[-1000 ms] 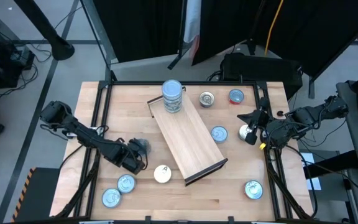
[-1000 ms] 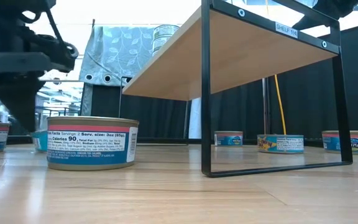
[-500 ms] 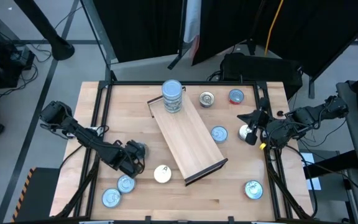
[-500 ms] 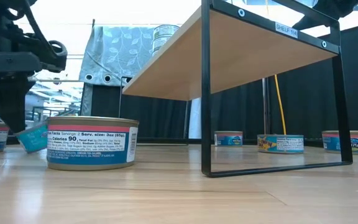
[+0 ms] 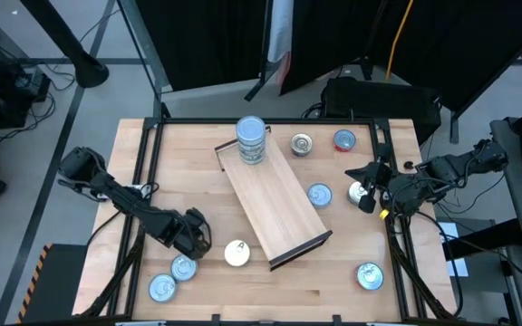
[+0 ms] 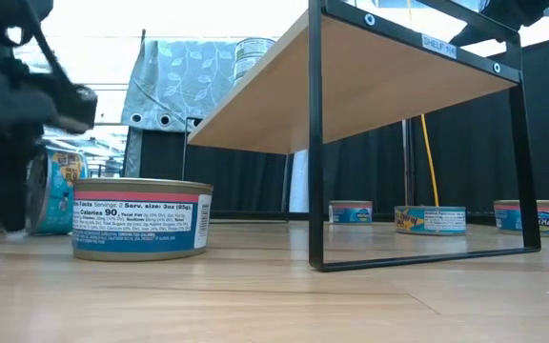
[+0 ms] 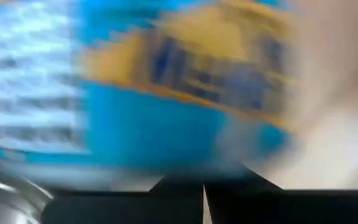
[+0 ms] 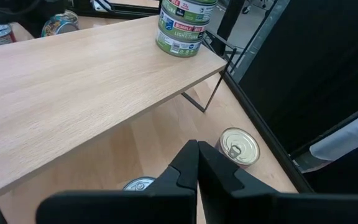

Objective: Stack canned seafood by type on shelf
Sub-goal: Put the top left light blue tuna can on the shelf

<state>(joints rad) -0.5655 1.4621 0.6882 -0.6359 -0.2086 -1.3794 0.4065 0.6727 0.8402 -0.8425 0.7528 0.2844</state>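
Note:
The shelf (image 5: pixel 275 195) is a light-wood board on a thin dark frame that runs slantwise across the table. A stack of canned seafood (image 5: pixel 251 140) stands on its far end. My left gripper (image 5: pixel 193 234) is shut, low at the near left, beside a blue-and-yellow can (image 6: pixel 50 191) that stands on its rim. My right gripper (image 5: pixel 362 193) is shut and hovers off the table at the right, above a silver-white can (image 8: pixel 239 146), touching nothing. My left gripper comes steeply from above, its shut fingers (image 6: pixel 8 191) against the blue-and-yellow can beside its silver flat end (image 6: pixel 32 195). The can stands on edge, its rim on the table. The left wrist view shows only its blurred label (image 7: pixel 166 93) past the fingertips. The exact spot of touch is hidden.
Loose cans lie flat on the table: a cream one (image 5: pixel 236 253), two at the near left (image 5: pixel 183 267) (image 5: pixel 161 288), two at the far right (image 5: pixel 301 143) (image 5: pixel 343 139), one beside the shelf (image 5: pixel 319 194), one near right (image 5: pixel 370 274). A dark rail (image 5: pixel 397 254) edges the table.
My left gripper has sunk and gone a little toward the table's near edge, staying shut. The blue-and-yellow can beside it has tipped from lying flat, through a tilt, up onto its rim. My right arm has kept still.

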